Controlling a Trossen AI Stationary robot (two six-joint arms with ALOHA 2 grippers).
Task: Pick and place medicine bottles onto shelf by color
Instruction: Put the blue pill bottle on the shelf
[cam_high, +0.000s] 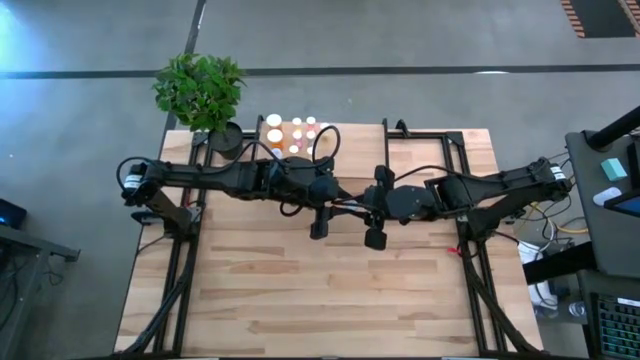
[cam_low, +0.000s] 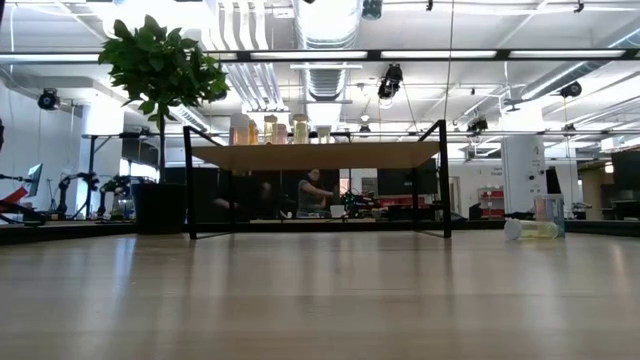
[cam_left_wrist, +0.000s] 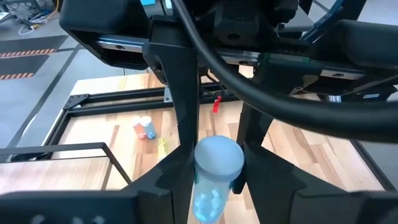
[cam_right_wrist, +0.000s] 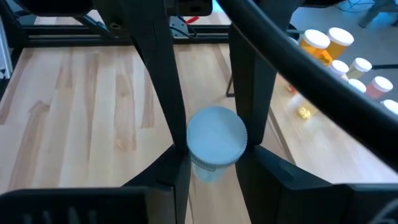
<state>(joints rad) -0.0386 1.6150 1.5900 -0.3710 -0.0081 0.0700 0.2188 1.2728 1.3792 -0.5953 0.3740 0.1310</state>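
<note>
While both arms hover over mid-tabletop (cam_high: 330, 290), we judge the handover step: the left must take the right's load to the shelf (cam_high: 420, 140) beside same-coloured medicine bottles (cam_high: 295, 135). Left fingers (cam_left_wrist: 180, 168) clench a blue-filled bottle (cam_left_wrist: 214, 174); right fingers (cam_right_wrist: 177, 155) clench the same bottle (cam_right_wrist: 216, 140)

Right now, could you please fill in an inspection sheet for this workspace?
Surface: wooden table, bare in front.
Job's things: bottles grouped on the shelf; one bottle lying on the table.
Clutter: potted plant at the shelf's corner.
Grippers: left gripper shut on a blue bottle; right gripper shut on the same bottle.
Cables: black cables along both arms.
Surroundings: person seated behind the shelf.
</note>
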